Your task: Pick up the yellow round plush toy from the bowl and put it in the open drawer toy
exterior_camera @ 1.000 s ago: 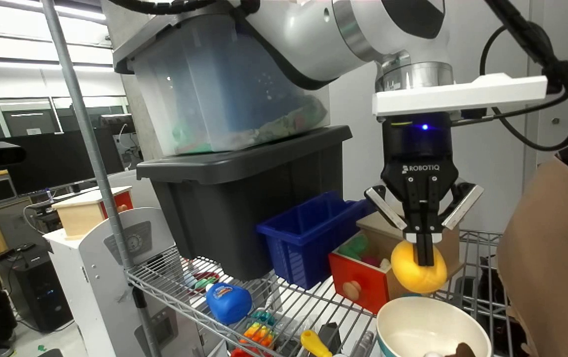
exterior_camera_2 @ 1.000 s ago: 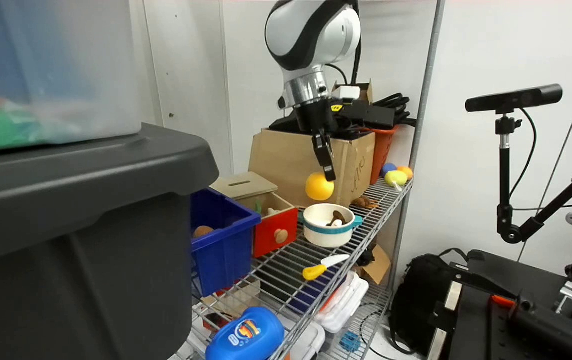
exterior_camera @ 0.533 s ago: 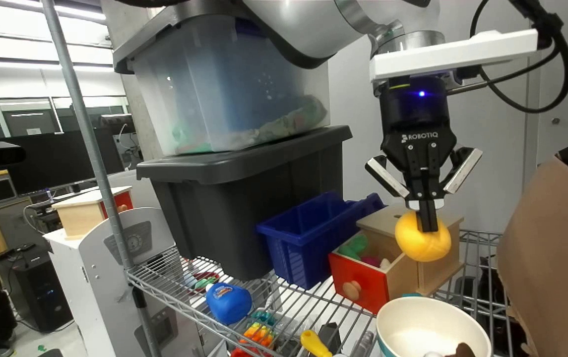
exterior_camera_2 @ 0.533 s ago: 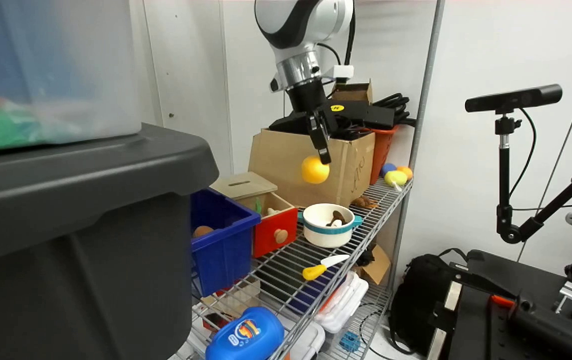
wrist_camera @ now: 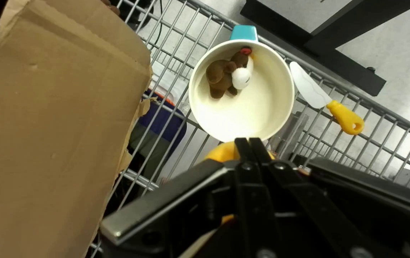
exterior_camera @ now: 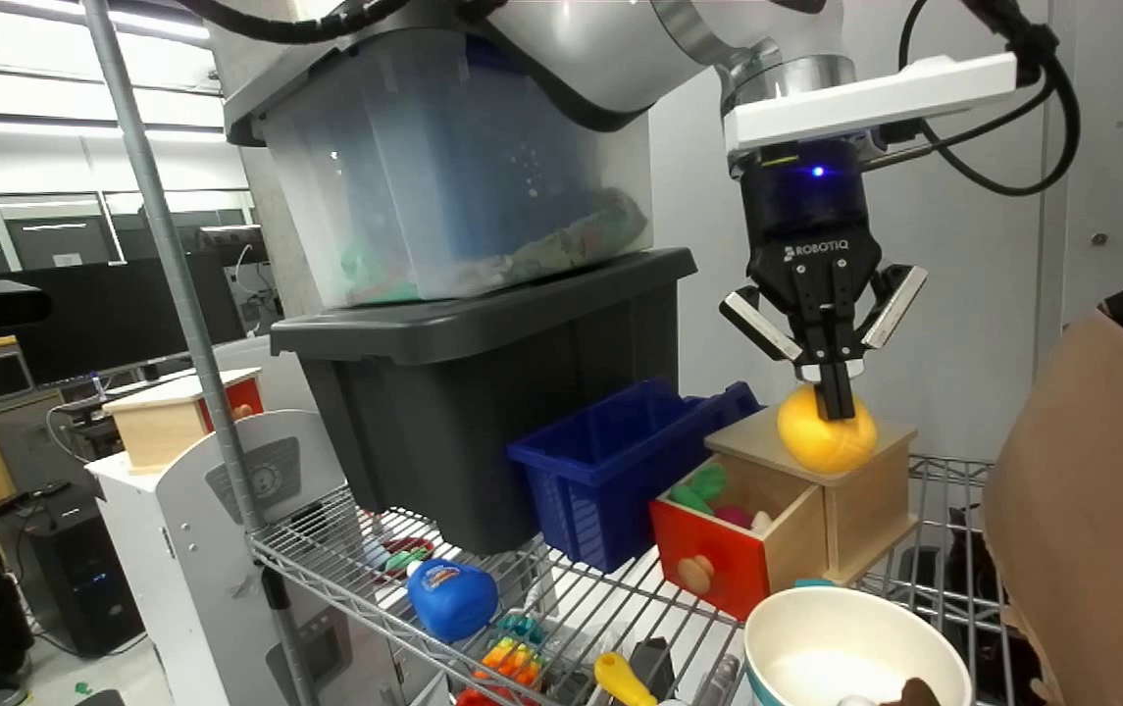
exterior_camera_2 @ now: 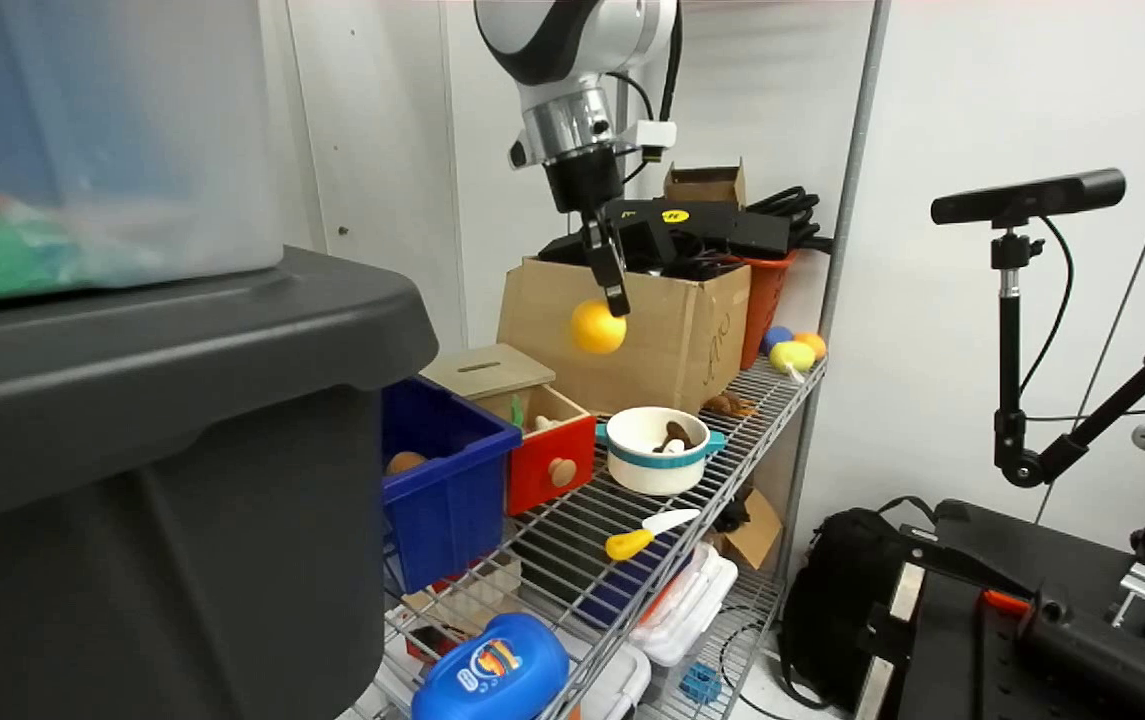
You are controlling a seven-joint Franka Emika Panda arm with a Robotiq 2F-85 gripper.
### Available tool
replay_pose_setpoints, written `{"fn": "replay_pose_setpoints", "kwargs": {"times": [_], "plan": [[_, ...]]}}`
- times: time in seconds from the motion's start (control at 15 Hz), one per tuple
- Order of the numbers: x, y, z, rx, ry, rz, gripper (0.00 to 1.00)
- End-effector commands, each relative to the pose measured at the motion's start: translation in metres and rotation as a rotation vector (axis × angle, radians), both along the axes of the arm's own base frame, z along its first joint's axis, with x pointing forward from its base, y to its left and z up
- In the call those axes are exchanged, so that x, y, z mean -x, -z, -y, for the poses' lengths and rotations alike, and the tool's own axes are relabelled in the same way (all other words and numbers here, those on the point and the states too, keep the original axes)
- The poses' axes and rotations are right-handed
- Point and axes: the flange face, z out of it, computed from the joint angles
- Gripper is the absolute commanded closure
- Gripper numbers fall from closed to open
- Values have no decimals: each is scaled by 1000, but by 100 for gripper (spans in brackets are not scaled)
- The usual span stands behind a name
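right of centre, pinching yellow round plush ball (exterior_camera: 827, 443) in black tool (exterior_camera: 835, 416); perhaps gripping shallowly, risking dropping outside red-fronted wooden drawer (exterior_camera: 735, 567).

Pale wall panels (exterior_camera: 978, 333) rose behind the wire counter (exterior_camera_2: 572, 530), one fitted with a small round dark knob (exterior_camera: 1098, 239). In an exterior view a grey metal pole (exterior_camera: 169, 245) slanted down the left side. Beyond it, strip lights (exterior_camera: 22, 126) glowed overhead, above framed glass panes (exterior_camera: 56, 240). A wide dark screen (exterior_camera: 110, 314) stood there, and a black computer tower (exterior_camera: 66, 579) sat lower. In the wrist view, the grey floor (wrist_camera: 400, 53) was brightest toward the right edge.
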Motion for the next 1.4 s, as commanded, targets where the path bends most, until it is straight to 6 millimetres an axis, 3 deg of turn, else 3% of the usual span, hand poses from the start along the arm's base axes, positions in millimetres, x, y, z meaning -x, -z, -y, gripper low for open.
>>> {"fn": "replay_pose_setpoints", "kwargs": {"times": [0.0, 0.47, 0.53, 0.67, 1.2, 1.27, 1.33], "plan": [[-13, 1, -13, 11, -40, -15, 99], [-23, 11, -50, 11, -79, -47, 99], [-23, 12, -51, 11, -80, -50, 72], [-24, 11, -54, 12, -79, -59, 66], [-27, 6, -53, 7, -90, -50, 6], [-23, 11, -54, 1, -69, -49, 25], [-24, 10, -54, 1, -70, -48, 16]]}}
